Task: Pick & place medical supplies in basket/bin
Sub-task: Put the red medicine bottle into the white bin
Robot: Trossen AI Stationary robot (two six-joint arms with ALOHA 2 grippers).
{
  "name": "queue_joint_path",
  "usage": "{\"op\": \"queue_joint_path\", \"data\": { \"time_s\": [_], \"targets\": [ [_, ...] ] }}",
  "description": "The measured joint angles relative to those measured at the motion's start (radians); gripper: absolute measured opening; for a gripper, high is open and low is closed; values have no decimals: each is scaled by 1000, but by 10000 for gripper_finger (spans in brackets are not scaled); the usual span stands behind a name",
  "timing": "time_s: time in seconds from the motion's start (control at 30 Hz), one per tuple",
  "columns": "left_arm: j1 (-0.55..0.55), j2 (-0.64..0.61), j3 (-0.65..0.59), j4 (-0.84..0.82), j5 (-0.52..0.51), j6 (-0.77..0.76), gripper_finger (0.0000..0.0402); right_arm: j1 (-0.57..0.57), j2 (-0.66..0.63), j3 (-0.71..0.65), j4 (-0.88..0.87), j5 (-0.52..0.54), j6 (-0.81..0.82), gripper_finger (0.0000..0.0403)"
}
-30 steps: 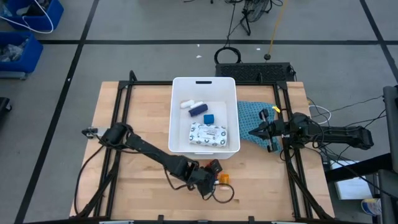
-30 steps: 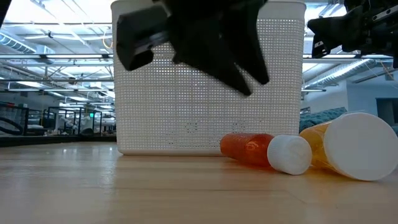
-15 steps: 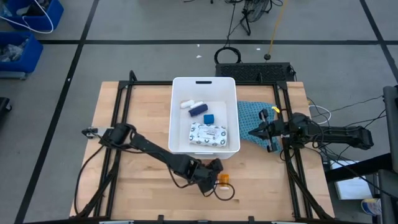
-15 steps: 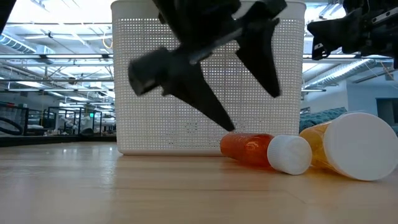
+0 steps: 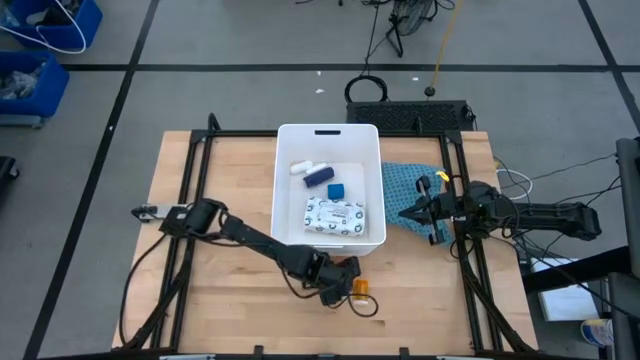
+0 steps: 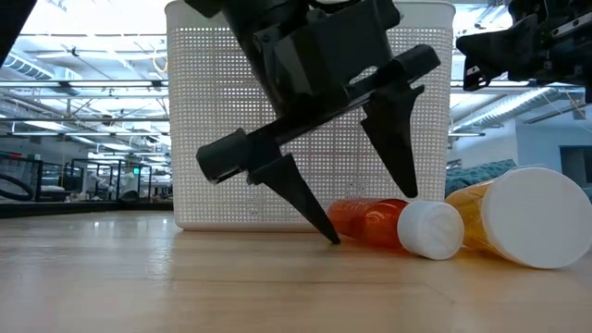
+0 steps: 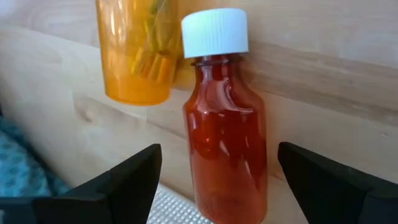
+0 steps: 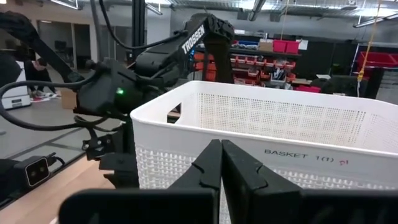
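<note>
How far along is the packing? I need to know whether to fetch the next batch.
Done: the patterned packet, white tube, dark blue piece and blue cube lie in the white basket. In hand: nothing yet; the left hand is open, astride the red bottle on the table. Left: that bottle and the orange bottle beside it. The right hand waits shut over the teal cloth.

basket (image 5: 283, 180) wall blocks behind red bottle (image 6: 368, 222) | orange bottle (image 6: 518, 217) crowds beside

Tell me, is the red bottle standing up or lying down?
Lying down. The red bottle rests on its side on the table, white cap pointing sideways.
</note>
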Motion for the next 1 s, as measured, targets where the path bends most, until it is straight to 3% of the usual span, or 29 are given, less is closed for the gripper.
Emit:
{"op": "queue_joint_path", "data": {
  "time_s": [0.3,0.57,0.73,1.0],
  "targets": [
    [25,1,0,-9,178,10,287,0,0,0,-8,0,-5,0],
    [24,3,-1,-16,215,7,207,0,0,0,-8,0,-9,0],
    [22,3,-2,-21,221,-71,158,0,0,0,-14,0,-9,0],
    [-11,4,-2,-37,210,-159,159,0,0,0,-15,0,-7,0]
  ]
}}
